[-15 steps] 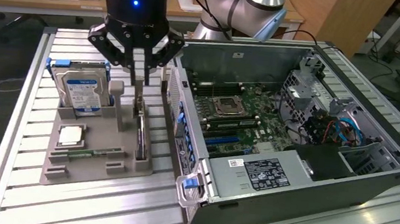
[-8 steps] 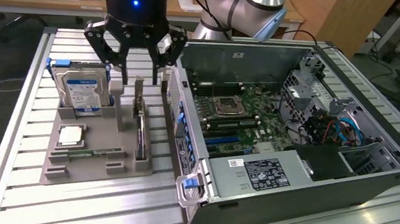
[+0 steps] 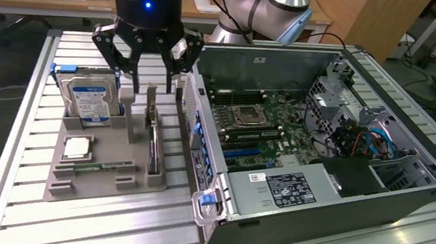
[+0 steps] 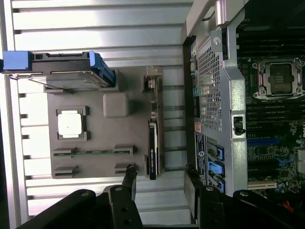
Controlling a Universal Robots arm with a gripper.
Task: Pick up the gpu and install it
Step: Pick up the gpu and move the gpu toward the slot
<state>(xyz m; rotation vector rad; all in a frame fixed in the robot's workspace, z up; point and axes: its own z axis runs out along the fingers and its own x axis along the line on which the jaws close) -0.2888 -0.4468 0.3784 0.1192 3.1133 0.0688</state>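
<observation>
**Claw point(image 4: 159, 187) spread wide and empty over the gpu point(image 4: 153, 145)**

Black fingers point(image 4: 129, 183) of the claw stand well apart with nothing held between them. In the exterior view the claw point(image 3: 153, 86) hangs in the upper left of the frame, over the far end of the gpu point(image 3: 153, 125). Neither fingertip touches the card. The gpu stands on its long edge in a slot of the grey holder tray point(image 3: 91, 196), left of centre in the exterior view. It sits between the hard drive point(image 3: 88, 97) with its blue label and the open computer case point(image 3: 337, 220), near the case's wall.

As a judgement, the card looks thin, stiff and light, so weight should be no trouble, but it is fragile. Its flat faces likely carry small parts, and the edge down in the slot probably bears the contacts. Pinching across the two faces near the top edge, about midway along, looks the safest hold. The board is probably smooth, so a firm squeeze square to the faces would guard against twisting or slipping.
</observation>
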